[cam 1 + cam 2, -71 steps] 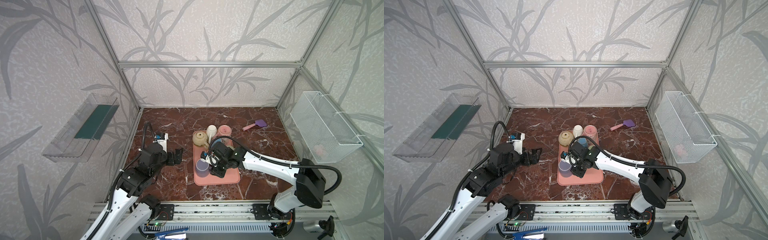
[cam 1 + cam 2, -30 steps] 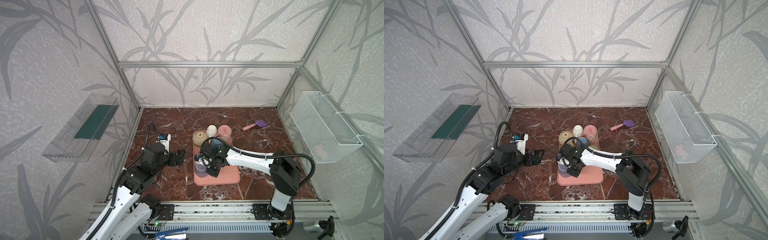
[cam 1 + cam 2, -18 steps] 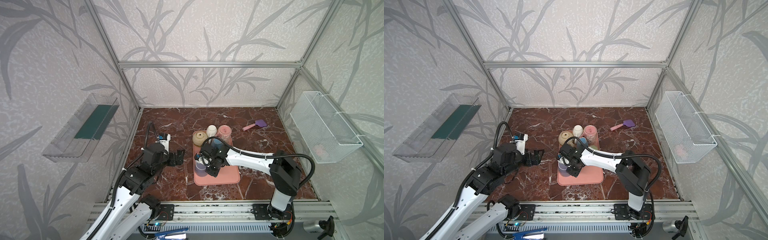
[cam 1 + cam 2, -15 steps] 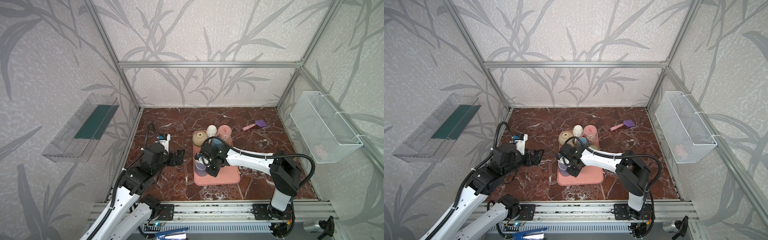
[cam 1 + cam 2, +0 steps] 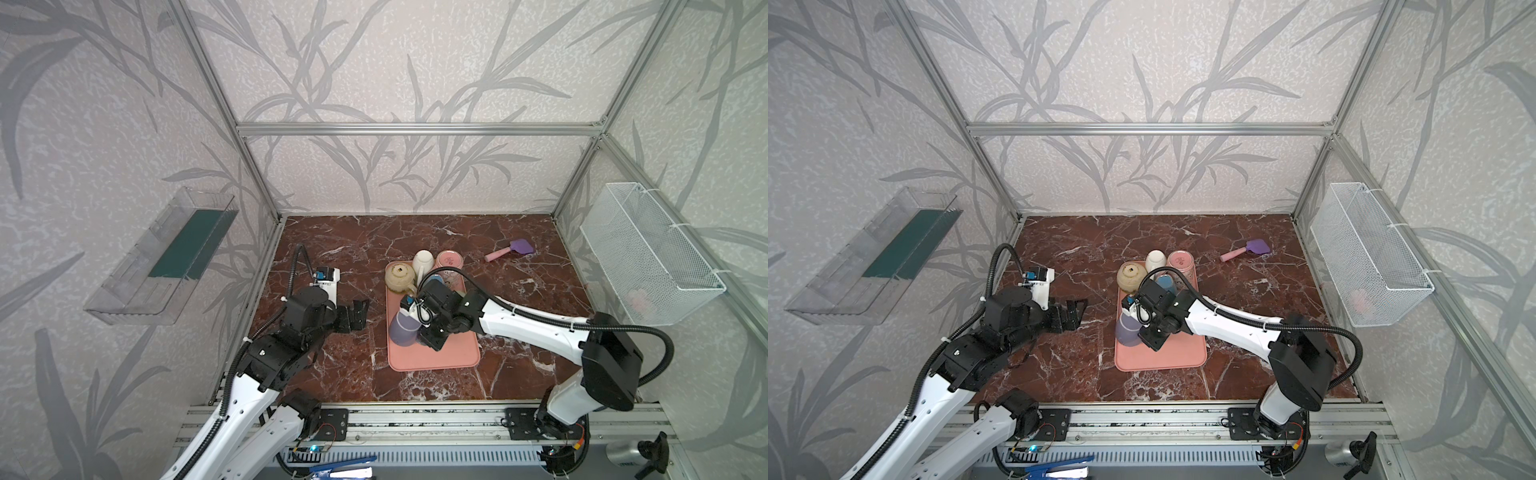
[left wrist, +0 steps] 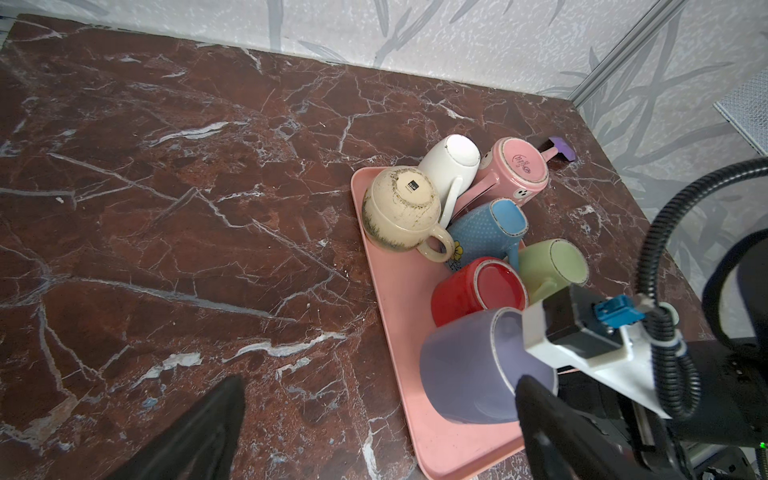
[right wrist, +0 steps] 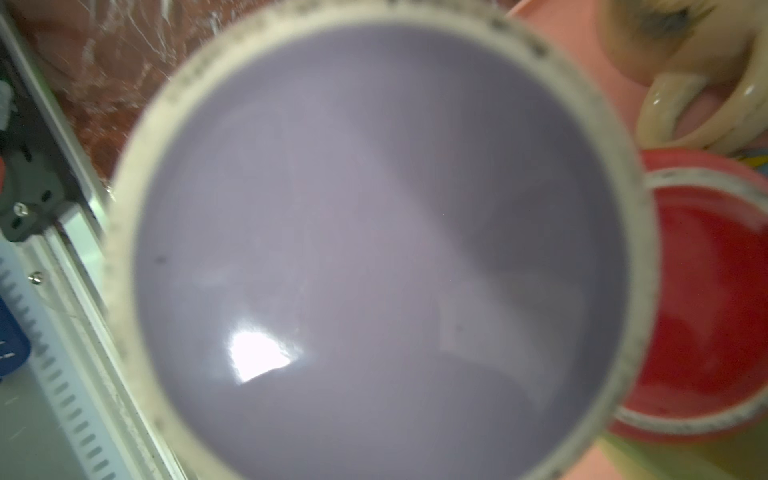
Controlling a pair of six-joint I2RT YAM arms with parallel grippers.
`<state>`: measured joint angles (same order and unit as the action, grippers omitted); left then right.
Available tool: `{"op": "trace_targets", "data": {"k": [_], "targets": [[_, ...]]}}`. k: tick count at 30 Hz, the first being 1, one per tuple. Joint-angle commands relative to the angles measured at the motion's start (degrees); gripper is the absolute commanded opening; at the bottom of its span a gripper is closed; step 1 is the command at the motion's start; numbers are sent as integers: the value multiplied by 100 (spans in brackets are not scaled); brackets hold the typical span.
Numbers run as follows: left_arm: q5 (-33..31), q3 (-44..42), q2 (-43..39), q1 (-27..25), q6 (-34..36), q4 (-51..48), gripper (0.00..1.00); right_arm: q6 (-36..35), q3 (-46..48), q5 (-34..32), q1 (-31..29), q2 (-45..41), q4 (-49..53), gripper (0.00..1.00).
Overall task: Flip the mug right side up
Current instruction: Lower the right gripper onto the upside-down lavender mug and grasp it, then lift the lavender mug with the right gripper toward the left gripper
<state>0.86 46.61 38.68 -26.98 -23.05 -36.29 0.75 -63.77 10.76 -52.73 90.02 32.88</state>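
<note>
Right gripper point(image 5: 420, 329), jaws clenched on the purple mug point(image 5: 401, 329). The mug is tilted over the tray's point(image 5: 449, 353) left side. Left gripper point(image 5: 357, 315) hovers over the tabletop point(image 5: 332, 365) beside it, jaws wide apart.

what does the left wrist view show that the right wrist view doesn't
Only the left wrist view: the white mug and pink mug, the purple spatula behind them, and the tilted side of the purple mug. Only the right wrist view: that mug's base close up, filling most of the picture, and the metal rail at the table's front edge. Both: the purple mug, the red mug beside it, the beige, blue and green mugs, the pink tray and the marble table.
</note>
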Motion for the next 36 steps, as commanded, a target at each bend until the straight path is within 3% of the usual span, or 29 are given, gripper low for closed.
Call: {"op": "trace_targets", "data": {"k": [1,12,22,31,36], "targets": [[-74,-57,-10,26,-137,152,99,283,160,321,224,-551,-470,0],[382,-60,52,26,-623,656,98,936,1078,1217,1100,-1944,-1537,0],[1629,-802,333,26,-1563,2746,91,1881,1538,2183,2034,-2831,-2782,0],[2194,-905,1255,22,-1941,4417,86,3019,1482,2960,2787,-2652,-4187,0],[2595,-873,1849,15,-2476,5579,82,4055,1283,3282,3068,-2133,-5345,0]]}}
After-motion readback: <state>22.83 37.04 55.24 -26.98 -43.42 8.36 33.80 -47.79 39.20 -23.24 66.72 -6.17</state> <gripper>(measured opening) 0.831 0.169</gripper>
